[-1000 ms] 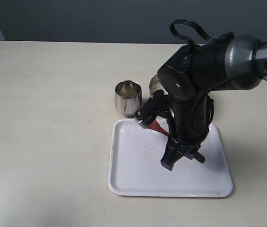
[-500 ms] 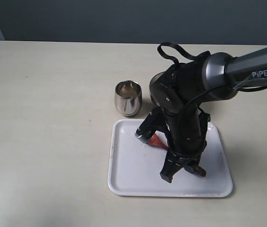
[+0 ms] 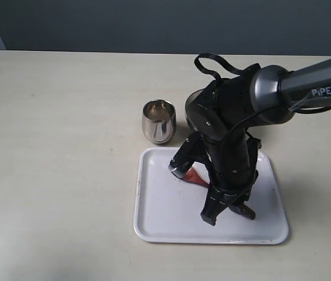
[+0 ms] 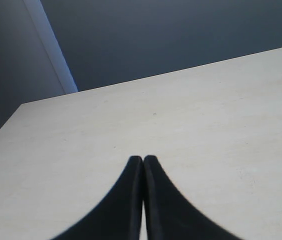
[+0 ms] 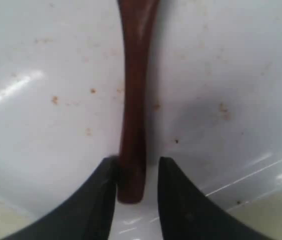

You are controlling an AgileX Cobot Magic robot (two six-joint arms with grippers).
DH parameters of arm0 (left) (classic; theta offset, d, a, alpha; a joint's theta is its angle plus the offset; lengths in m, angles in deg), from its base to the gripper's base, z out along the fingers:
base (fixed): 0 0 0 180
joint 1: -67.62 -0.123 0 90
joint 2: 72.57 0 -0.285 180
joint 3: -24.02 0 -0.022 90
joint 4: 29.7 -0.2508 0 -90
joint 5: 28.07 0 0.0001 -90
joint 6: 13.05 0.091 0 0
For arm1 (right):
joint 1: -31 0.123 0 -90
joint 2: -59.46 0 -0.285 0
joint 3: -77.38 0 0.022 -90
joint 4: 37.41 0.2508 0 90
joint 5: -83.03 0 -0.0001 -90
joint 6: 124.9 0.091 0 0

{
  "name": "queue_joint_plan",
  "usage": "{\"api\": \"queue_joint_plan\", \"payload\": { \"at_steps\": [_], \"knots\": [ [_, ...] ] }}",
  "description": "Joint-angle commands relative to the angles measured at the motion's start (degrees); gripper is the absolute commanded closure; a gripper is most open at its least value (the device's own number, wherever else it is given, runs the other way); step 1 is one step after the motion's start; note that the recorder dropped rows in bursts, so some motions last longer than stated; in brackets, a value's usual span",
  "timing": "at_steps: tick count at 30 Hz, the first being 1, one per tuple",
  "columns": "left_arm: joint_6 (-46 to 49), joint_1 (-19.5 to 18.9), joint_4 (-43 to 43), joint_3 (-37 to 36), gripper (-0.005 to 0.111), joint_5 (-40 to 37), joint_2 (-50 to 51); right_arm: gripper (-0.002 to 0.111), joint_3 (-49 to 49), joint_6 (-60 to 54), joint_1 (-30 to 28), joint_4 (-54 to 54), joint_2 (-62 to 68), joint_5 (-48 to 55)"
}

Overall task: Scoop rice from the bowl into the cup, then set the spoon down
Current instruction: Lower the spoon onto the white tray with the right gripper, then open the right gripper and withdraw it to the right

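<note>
Spoon lying in the tray, right gripper low over its handle.

The right gripper (image 5: 137, 165) is narrow around the end of the spoon (image 5: 133, 100) handle: one finger (image 5: 106, 190) is against it, with a sliver of white tray (image 5: 230, 75) showing before the other. The spoon lies flat in the tray (image 3: 159, 211), its red bowl end (image 3: 194, 175) toward the tray's far left corner. The cup (image 3: 159, 121) stands just off that corner. The left gripper (image 4: 142, 159) is pressed closed, empty, over the table (image 4: 205, 110).
</note>
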Motion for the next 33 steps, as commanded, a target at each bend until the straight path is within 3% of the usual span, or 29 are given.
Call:
{"api": "queue_joint_plan", "payload": {
  "at_steps": [1,7,11,17,28,33],
  "knots": [
    [-0.36,-0.08,0.14,0.14,0.106,0.27,-0.26,0.078,0.22,-0.39,-0.35,-1.49,-0.23,-0.35],
    [-0.36,-0.08,0.14,0.14,0.106,0.27,-0.26,0.082,0.22,1.54,-0.35,-1.33,-4.12,-0.57],
    [-0.36,-0.08,0.14,0.14,0.106,0.27,-0.26,0.109,0.22,1.55,-0.35,1.51,-11.91,-4.12],
    [-0.36,-0.08,0.14,0.14,0.106,0.27,-0.26,0.108,6.19,1.55,-0.35,9.09,-27.83,-17.61],
    [-0.36,-0.08,0.14,0.14,0.106,0.27,-0.26,0.108,33.16,11.87,-0.35,8.89,-58.64,-46.52],
    [-0.36,-0.08,0.14,0.14,0.106,0.27,-0.26,0.108,39.08,12.41,-0.35,9.06,-65.71,-48.39]
  ]
}}
